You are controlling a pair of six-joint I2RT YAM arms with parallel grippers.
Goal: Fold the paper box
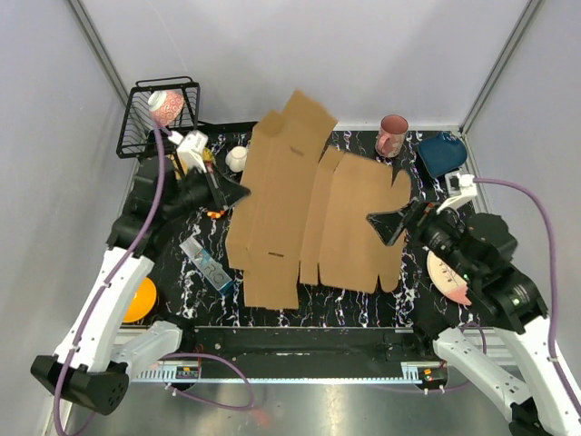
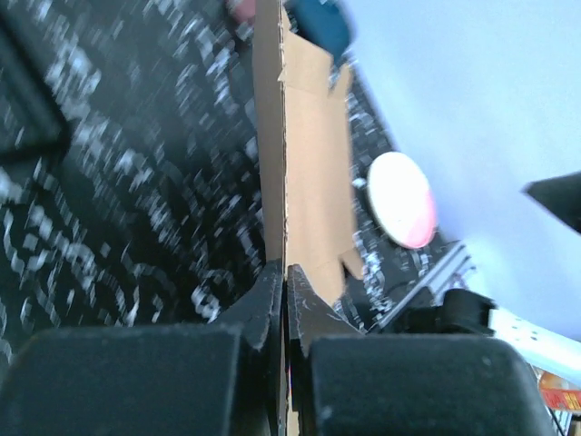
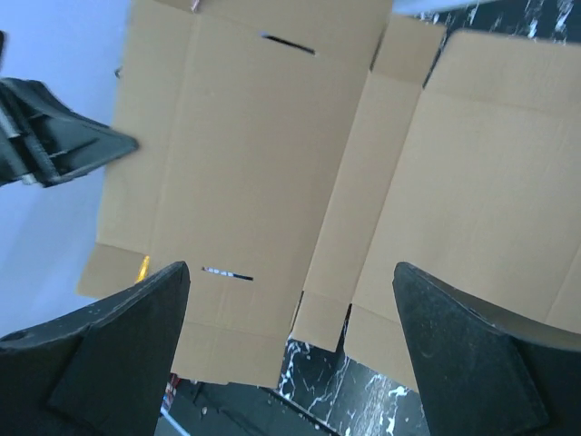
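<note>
The paper box [image 1: 309, 209] is a flat brown die-cut cardboard sheet lying across the black marbled table, its left panels raised high. My left gripper [image 1: 238, 193] is at the sheet's left edge. In the left wrist view this gripper [image 2: 285, 272] is shut on the edge of the paper box [image 2: 313, 163], which runs away from the jaws edge-on. My right gripper [image 1: 379, 225] hovers over the sheet's right part. In the right wrist view it [image 3: 290, 268] stands wide open above the paper box [image 3: 263, 154], with nothing between its fingers. The left gripper [image 3: 68, 145] shows there at the sheet's far edge.
A black wire basket [image 1: 159, 118] stands at the back left, a white cup [image 1: 237, 158] beside the sheet. A pink mug [image 1: 392, 134] and blue bowl [image 1: 442, 153] sit at the back right. A pink-white plate [image 1: 448, 272] lies under the right arm. A blue packet [image 1: 207, 263] and an orange object [image 1: 141, 300] lie front left.
</note>
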